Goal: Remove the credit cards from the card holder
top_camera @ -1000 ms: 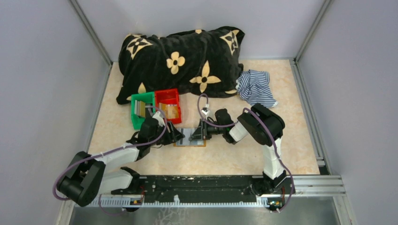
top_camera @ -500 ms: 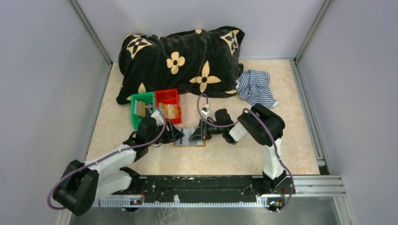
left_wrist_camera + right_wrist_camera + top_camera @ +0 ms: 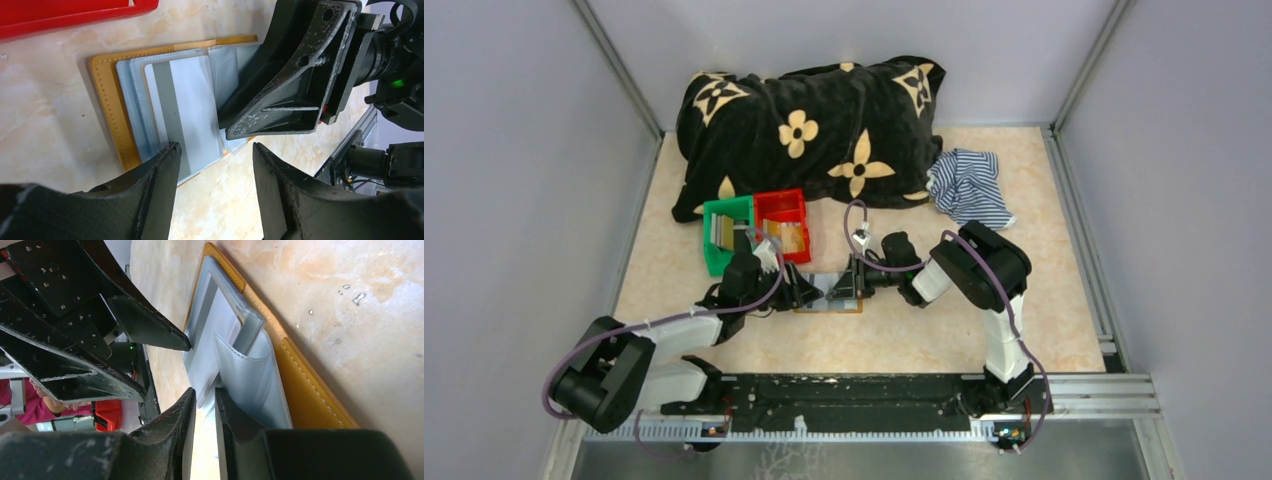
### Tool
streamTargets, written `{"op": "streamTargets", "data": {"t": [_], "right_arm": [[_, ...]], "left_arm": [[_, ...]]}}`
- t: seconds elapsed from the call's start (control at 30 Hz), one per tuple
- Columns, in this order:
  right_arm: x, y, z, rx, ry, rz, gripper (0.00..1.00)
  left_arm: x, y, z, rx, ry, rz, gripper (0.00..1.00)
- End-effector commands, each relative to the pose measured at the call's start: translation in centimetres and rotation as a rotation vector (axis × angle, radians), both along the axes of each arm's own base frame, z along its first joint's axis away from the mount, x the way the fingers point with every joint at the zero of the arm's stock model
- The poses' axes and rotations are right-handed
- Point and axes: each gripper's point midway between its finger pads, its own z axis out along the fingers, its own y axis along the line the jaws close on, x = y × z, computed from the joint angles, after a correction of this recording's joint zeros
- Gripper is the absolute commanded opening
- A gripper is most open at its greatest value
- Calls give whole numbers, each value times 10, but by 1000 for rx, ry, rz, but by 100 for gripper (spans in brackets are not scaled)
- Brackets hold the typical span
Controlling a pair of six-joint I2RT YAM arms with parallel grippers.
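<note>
Left claw (image 3: pixel 216 150): jaws stand well apart with nothing clamped between them. The two black fingertips straddle the near edge of a thin whitish rectangular card with a grey stripe (image 3: pixel 192 100). One fingertip is just at the card's corner, though contact cannot be confirmed. That card lies directly ahead of the left claw, flat on the small tan-orange bifold card holder with grey-blue pocket panels (image 3: pixel 106 107). The card holder is spread open on the beige marbled tabletop (image 3: pixel 45 125), its stitched border showing on the side away from the right claw. Right claw (image 3: pixel 205 392): jaws drawn close, with a narrow slit left between them. Its tips are down on the other half of the card holder, facing the left claw, and a pale sheet shows in the slit. Whether that sheet is pinched or only pressed from above cannot be told. In the overhead view the card holder sits between the two claws, with both tips over it. A red plastic bin (image 3: pixel 75 12) stands just beyond the left claw, with a green plastic bin (image 3: pixel 714 262) directly beside it on the outer side. Well beyond both claws lie a black plush blanket with gold flower motifs (image 3: pixel 809 130) and — off past the right claw — a crumpled blue-and-white striped cloth (image 3: pixel 969 185).
</note>
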Motion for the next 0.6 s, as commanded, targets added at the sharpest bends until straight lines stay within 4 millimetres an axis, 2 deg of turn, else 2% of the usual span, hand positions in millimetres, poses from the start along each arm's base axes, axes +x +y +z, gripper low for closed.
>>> {"op": "streamTargets", "data": {"t": [0.0,0.57], "right_arm": [[-2,5,10,15,-44,13,22],[1,15,26,103,-39,22,24]], "left_arm": [[-4,-4,-5,-28,5,-20,62],[-13,1,-33,4,66,-13,62]]}}
